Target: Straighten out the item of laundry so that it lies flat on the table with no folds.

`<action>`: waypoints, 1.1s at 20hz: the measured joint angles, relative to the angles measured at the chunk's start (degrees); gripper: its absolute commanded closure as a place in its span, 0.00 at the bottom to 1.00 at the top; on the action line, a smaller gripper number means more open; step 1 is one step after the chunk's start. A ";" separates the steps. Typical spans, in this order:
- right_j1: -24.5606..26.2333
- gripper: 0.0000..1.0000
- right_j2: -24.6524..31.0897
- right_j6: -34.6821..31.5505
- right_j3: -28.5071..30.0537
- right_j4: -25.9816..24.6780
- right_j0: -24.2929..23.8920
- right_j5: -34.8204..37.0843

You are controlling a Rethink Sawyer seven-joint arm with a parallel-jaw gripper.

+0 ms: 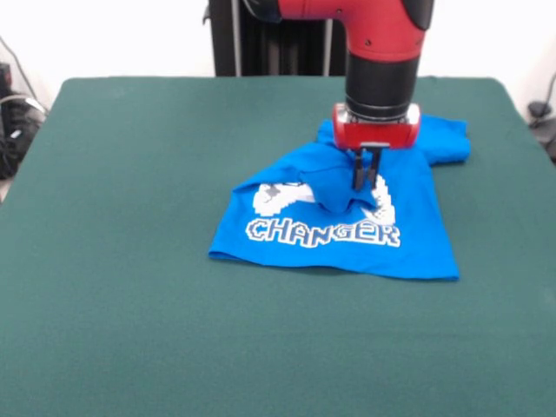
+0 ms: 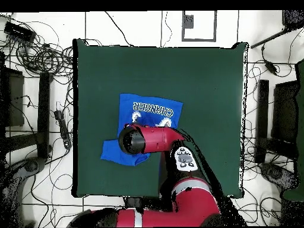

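Laundry (image 1: 347, 234) lies bunched on green table (image 1: 130, 304) (cables on the surrounding floor), gripper (image 1: 369, 178) seemingly pinching its raised fold.

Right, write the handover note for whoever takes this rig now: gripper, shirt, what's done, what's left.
Gripper: down at the shirt's middle, fingers close together, apparently pinching a raised bunch of fabric.
Bright blue short-sleeved T-shirt with white pixel lettering: on the dark green felt-covered table, right of centre in the front view. Near hem lies flat, "CHANGER" readable; upper half is folded over and bunched.
Done: lower part spread.
Left: unfold the upper half and sleeves, flatten.
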State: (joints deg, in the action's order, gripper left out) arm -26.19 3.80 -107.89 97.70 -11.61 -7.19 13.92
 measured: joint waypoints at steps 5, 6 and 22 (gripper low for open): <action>-1.30 1.00 0.01 0.00 0.36 -0.01 -0.27 0.63; -1.60 1.00 0.01 0.00 0.38 -0.01 -0.36 0.80; -3.74 1.00 0.02 0.00 0.45 -0.01 -0.97 1.16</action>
State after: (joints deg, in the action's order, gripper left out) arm -29.93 3.82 -107.89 98.14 -11.62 -8.17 15.08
